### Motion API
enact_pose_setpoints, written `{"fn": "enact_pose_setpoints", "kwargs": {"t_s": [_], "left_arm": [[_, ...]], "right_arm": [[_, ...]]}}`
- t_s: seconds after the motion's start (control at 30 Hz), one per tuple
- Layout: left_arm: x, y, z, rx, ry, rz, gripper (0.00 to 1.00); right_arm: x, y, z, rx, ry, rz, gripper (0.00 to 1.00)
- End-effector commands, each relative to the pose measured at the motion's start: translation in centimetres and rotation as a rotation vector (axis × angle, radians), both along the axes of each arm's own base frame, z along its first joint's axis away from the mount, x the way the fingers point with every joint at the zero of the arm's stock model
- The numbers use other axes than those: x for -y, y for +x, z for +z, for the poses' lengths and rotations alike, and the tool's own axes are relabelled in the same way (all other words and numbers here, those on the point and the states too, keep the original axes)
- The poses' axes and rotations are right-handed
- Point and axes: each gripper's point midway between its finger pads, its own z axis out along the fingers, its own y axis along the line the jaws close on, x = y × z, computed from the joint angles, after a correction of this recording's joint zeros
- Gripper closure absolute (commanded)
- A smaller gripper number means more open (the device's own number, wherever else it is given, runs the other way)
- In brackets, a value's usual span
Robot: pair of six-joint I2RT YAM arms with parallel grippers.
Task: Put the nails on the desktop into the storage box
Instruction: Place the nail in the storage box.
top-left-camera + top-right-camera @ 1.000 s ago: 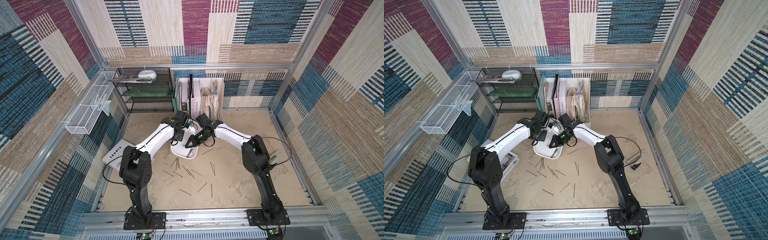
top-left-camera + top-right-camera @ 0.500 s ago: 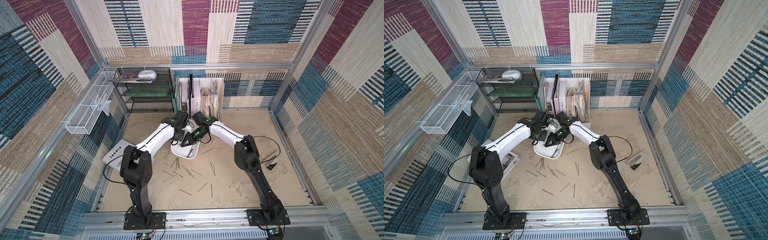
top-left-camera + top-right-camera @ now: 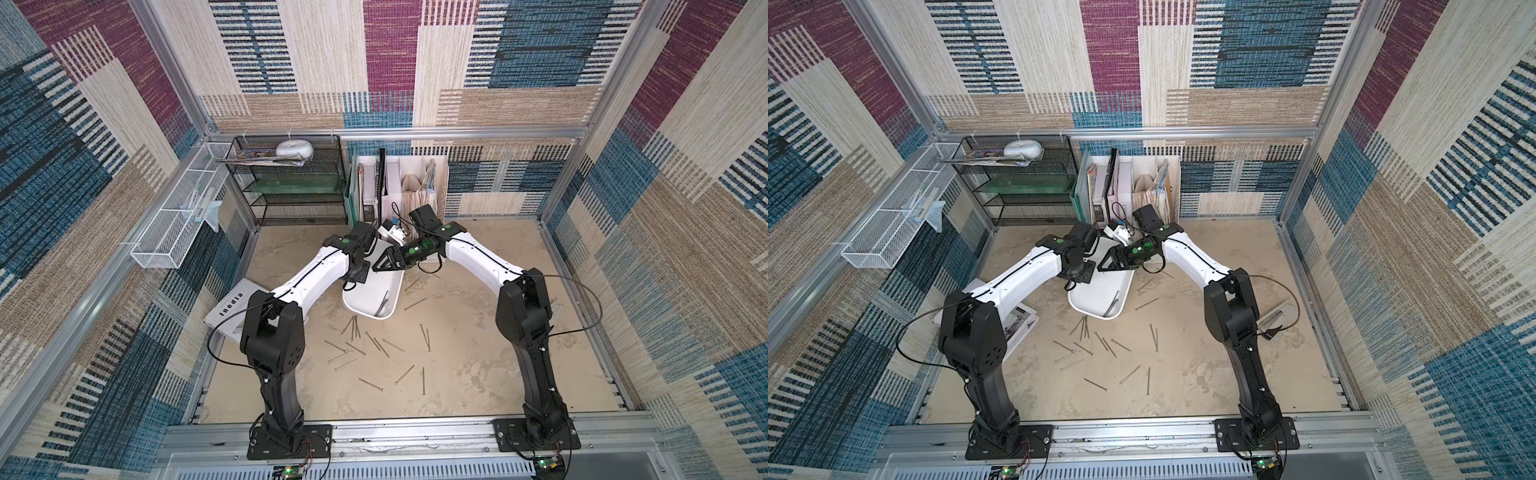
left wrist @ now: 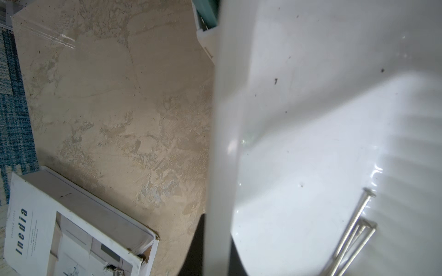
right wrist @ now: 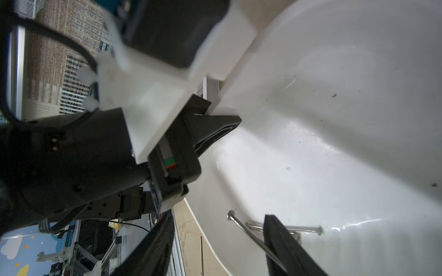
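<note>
The white storage box lies mid-desk, its far end seemingly raised. My left gripper is shut on its side wall. My right gripper stands open over the box's inside, holding nothing. A few nails rest in the box's near end. Several more nails are scattered on the beige desktop in front of the box.
A white book lies left of the box under my left arm. A file holder, a black mesh shelf and a wire basket line the back and left. A stapler lies at the right.
My right gripper's jaws have spread apart over the box, and that arm has shifted slightly toward the file holder and to the right. The left gripper and the box have stayed put.
</note>
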Motion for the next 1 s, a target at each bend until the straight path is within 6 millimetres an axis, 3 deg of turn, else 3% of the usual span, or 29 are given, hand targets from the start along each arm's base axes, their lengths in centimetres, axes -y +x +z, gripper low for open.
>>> {"fn": "enact_pose_setpoints", "kwargs": {"t_s": [0.0, 0.3, 0.4, 0.63, 0.77, 0.9, 0.97], "left_arm": [[0.2, 0.3, 0.4, 0.014, -0.013, -0.004, 1.00], [0.2, 0.4, 0.2, 0.009, -0.011, -0.005, 1.00], [0.2, 0.3, 0.2, 0.008, -0.010, -0.004, 1.00], [0.2, 0.4, 0.2, 0.008, -0.008, -0.006, 1.00], [0.1, 0.4, 0.2, 0.010, -0.006, -0.005, 1.00], [0.2, 0.4, 0.2, 0.009, -0.004, -0.006, 1.00], [0.2, 0.4, 0.2, 0.009, -0.008, -0.007, 1.00]], "right_arm": [[-0.3, -0.3, 0.2, -0.012, 0.034, 0.015, 0.34], [-1.0, -1.8, -4.1, -0.145, -0.036, 0.042, 0.30], [-0.8, -1.9, -3.4, -0.128, -0.023, 0.028, 0.28], [-0.3, -1.9, 1.8, -0.071, 0.063, 0.027, 0.25], [-0.1, -3.2, 4.3, -0.055, 0.112, 0.056, 0.24], [1.4, -4.1, 4.3, -0.022, 0.100, 0.014, 0.23], [2.7, -3.5, 4.0, -0.005, 0.070, -0.054, 0.23]]}}
